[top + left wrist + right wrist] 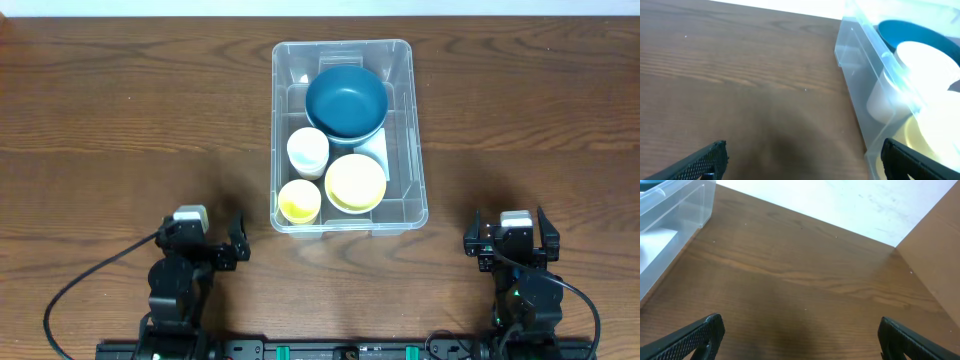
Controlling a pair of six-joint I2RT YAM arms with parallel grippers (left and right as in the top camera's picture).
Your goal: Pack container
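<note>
The clear container (412,130) stands at the table's middle. Inside are a dark blue bowl (346,100), a white cup (307,151), a pale yellow bowl (355,182) and a yellow cup (299,201). My left gripper (205,240) is open and empty near the front edge, left of the container. My right gripper (513,238) is open and empty near the front edge, right of it. The left wrist view shows the container's side wall (865,80) to the right of the open jaws (802,160). The right wrist view shows a container corner (685,205) at the left, jaws (800,335) open over bare wood.
The brown wooden table (130,130) spreads to both sides of the container. A pale wall or floor strip (840,205) lies beyond the table's far edge. Black cables (90,285) run from each arm base at the front.
</note>
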